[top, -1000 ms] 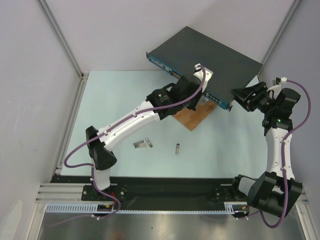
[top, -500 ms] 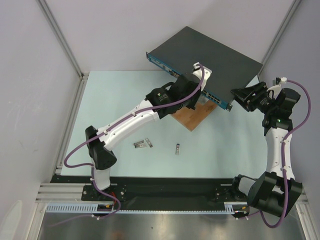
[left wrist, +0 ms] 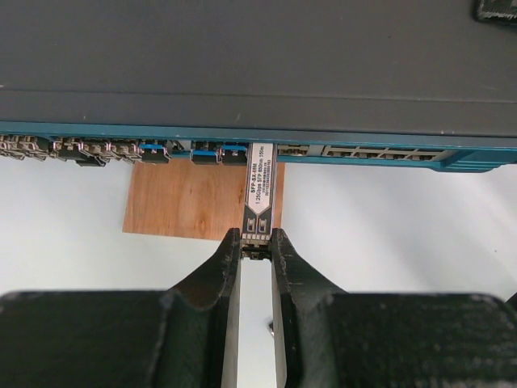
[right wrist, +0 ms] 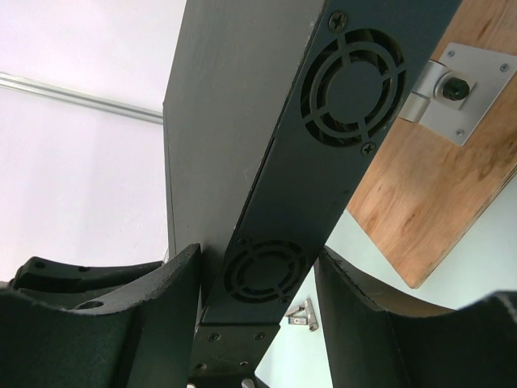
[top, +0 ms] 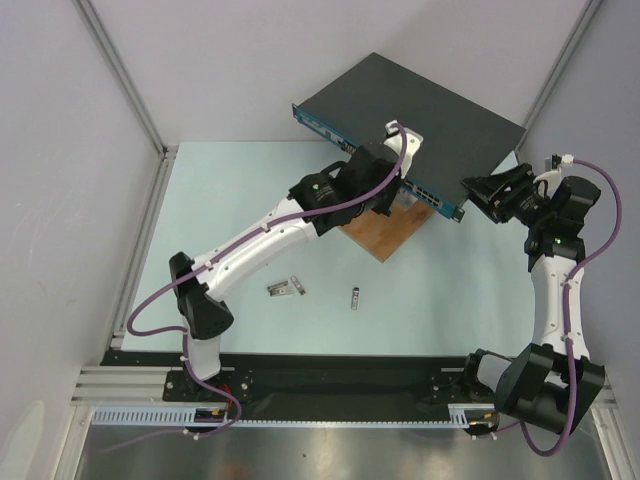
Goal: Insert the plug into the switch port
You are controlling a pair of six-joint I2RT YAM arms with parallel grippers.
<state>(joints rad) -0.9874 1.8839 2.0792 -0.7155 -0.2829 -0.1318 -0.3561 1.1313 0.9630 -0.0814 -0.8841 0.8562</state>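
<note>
The switch (top: 420, 110) is a flat dark grey box with a blue front strip (left wrist: 363, 153), lying at the back of the table. In the left wrist view a small metal plug (left wrist: 259, 190) with a printed label points at the strip. Its nose sits in a port just right of the blue-tabbed ones. My left gripper (left wrist: 257, 242) is shut on the plug's rear end and shows in the top view at the switch's front (top: 397, 190). My right gripper (right wrist: 262, 299) clamps the switch's vented right end (right wrist: 266, 275), which the top view shows too (top: 478, 195).
A brown wooden board (top: 385, 232) lies under the switch's front edge, with a metal bracket (right wrist: 452, 89) on it. A few loose plugs (top: 285, 288) (top: 355, 297) lie on the pale table nearer the arm bases. Frame posts and walls close both sides.
My left arm has crept a little along the switch's front, carrying the plug with it. The right arm and the switch have stayed put.
</note>
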